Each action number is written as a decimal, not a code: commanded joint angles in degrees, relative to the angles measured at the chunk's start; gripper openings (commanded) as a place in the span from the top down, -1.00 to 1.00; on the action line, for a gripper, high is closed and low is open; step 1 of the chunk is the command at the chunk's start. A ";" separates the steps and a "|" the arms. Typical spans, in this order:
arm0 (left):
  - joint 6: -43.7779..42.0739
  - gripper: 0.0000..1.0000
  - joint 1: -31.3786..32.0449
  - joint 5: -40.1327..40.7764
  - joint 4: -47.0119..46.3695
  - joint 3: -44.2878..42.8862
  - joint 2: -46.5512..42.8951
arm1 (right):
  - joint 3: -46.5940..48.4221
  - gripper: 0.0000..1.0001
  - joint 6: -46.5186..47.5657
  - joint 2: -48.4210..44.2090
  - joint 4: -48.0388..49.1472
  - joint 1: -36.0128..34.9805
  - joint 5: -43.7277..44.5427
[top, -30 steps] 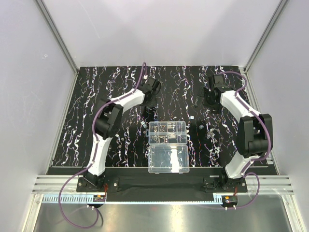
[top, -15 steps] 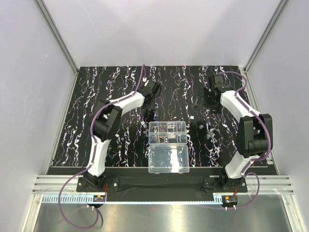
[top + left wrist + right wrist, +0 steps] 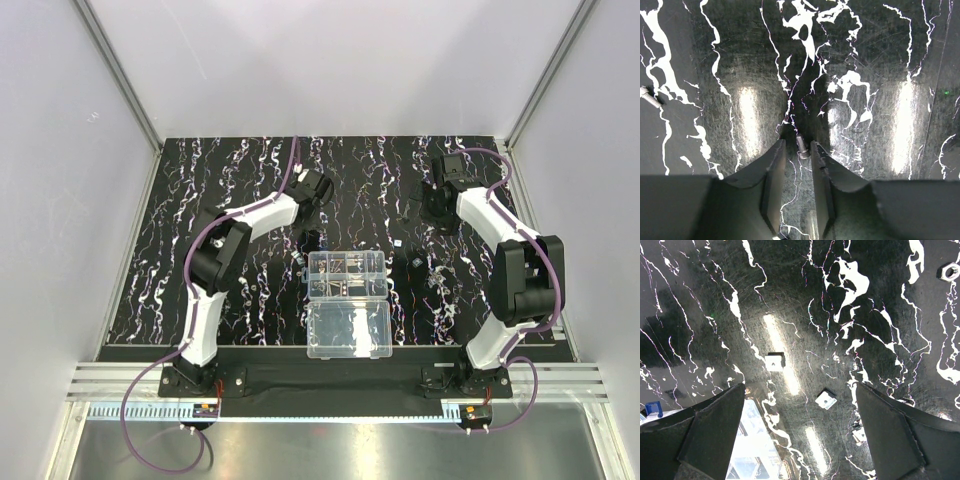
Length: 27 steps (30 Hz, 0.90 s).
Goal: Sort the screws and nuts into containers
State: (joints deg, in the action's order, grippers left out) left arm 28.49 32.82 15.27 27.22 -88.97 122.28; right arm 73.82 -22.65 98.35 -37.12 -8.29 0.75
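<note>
Progress is partial: I see metal bits in several cells of the organizer box [image 3: 386, 275], but loose ones are scattered on the counter [image 3: 200, 200]. My left hand [image 3: 798, 150] is low over it, jaws narrow around 1 screw [image 3: 801, 146]. A sliver of gap shows beside it, so I judge it not pinched. Its long axis runs along the fingers, away from the wrist; I cannot tell the head end. My right hand [image 3: 800, 387] gapes wide, empty, above 2 square nuts [image 3: 774, 361].
</note>
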 commanded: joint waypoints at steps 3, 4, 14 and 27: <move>-0.19 0.51 0.84 -1.82 2.57 1.00 1.73 | 1.68 -1.00 0.77 0.27 0.39 0.12 -0.58; -0.36 0.53 0.76 -1.82 2.57 0.56 2.00 | 1.68 -0.99 0.68 0.27 0.39 0.12 -0.58; -2.21 0.85 0.93 -1.73 0.38 2.39 -0.19 | 2.03 -0.99 0.60 0.27 0.12 0.12 -0.58; -5.02 0.92 3.91 -2.25 -2.88 6.61 -13.20 | 1.33 -0.99 -3.27 -2.89 -0.58 0.21 5.12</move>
State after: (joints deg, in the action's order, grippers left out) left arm 24.73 34.70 14.50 25.87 -83.20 116.03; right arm 73.82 -24.14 98.39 -37.45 -8.29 2.55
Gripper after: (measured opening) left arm 0.100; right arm 0.994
